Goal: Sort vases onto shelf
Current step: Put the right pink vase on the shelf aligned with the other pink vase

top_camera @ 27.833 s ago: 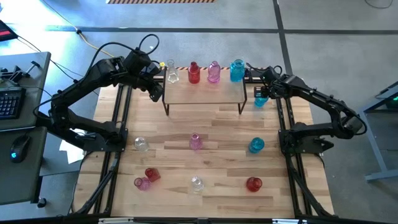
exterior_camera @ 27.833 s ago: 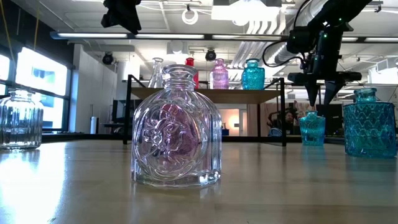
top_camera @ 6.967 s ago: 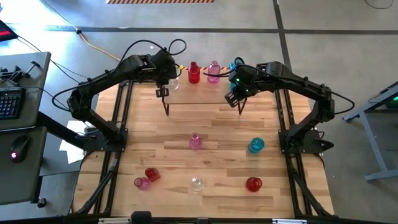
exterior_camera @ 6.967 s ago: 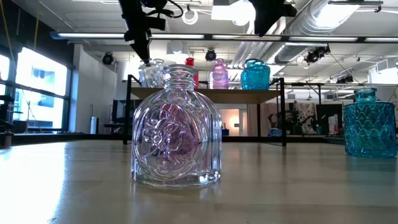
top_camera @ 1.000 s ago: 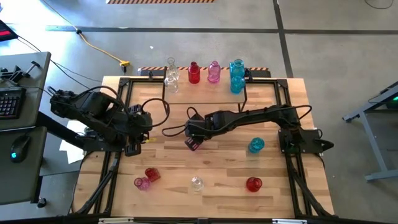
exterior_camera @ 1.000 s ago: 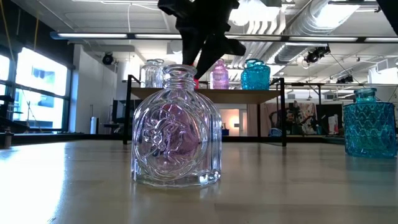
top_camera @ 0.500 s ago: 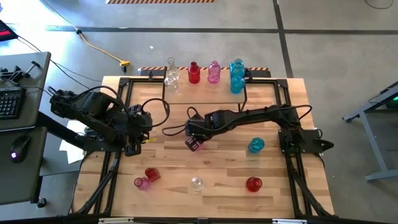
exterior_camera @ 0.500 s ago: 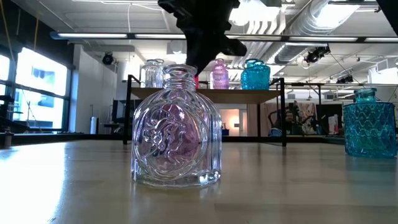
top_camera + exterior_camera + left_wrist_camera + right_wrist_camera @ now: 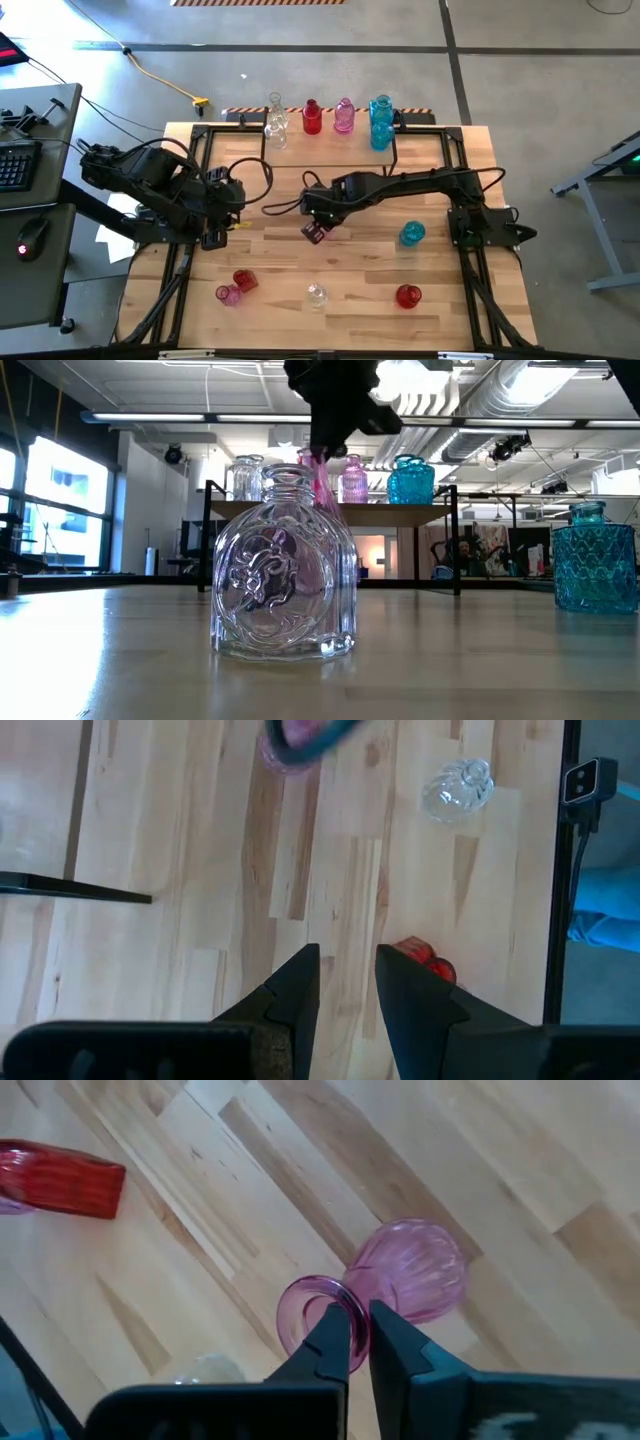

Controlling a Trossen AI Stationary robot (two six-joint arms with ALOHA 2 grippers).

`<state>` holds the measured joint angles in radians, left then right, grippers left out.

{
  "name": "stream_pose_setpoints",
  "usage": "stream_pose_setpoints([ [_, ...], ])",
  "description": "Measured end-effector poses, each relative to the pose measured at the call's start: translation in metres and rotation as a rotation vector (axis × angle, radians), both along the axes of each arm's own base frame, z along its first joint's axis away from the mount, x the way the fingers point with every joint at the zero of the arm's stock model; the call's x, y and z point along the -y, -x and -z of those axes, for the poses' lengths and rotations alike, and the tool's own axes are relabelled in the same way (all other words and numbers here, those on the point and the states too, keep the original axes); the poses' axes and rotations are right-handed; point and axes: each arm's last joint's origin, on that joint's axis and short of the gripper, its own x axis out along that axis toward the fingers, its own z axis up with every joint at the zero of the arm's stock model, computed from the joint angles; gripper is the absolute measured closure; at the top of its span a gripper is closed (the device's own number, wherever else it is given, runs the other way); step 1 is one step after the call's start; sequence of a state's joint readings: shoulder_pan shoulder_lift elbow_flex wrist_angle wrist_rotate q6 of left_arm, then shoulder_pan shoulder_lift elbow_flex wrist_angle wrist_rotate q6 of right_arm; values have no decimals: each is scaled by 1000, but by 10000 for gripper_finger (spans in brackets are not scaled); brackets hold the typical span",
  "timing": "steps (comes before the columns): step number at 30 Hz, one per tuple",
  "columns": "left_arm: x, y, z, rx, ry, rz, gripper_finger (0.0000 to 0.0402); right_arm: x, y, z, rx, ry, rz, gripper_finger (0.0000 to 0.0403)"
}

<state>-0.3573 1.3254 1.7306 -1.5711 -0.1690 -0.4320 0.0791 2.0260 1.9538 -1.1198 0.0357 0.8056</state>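
Slatted wood covers the tabletop [image 9: 340,270], with concrete floor around it and the shelf [image 9: 330,513] standing at the far edge. Over the middle of the table the right gripper [image 9: 318,231] is clamped on the rim of a pink vase [image 9: 405,1280]; in the right wrist view the two dark fingers [image 9: 340,1342] pinch the wall of the neck opening between them, one inside and one outside, with the ribbed body hanging past the tips. In the low view the pink vase shows tilted just behind a clear vase [image 9: 283,570] that fills the foreground, the gripper above it. The left gripper [image 9: 212,238] waits high near the table's left edge, its fingers a little apart and holding nothing.

On the shelf stand two clear vases [image 9: 274,122], a red vase [image 9: 311,118], another pink one [image 9: 344,116] and two blue vases [image 9: 380,122]. On the table lie a blue vase [image 9: 411,234] near the right arm's base, a red vase [image 9: 407,296] at the near right, a clear one [image 9: 316,295] at the near middle, and a red and pink pair [image 9: 236,286] at the near left.

A second ago the right fingers stood apart around the vase's neck; since then they have closed on it, and the vase has tipped out of its upright stand. Seven seconds ago both arms were up at the shelf; the left has since folded back to its side
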Motion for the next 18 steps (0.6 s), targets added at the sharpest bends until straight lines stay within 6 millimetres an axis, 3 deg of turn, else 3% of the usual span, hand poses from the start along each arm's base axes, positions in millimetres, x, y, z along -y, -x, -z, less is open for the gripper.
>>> stream_pose_setpoints([
  [9,-1,0,0,9,-28,-3,310,9,8,-46,42,8,-31,403],
  [18,-2,-1,-1,26,-83,-12,310,29,27,-102,133,-102,-113,403],
])
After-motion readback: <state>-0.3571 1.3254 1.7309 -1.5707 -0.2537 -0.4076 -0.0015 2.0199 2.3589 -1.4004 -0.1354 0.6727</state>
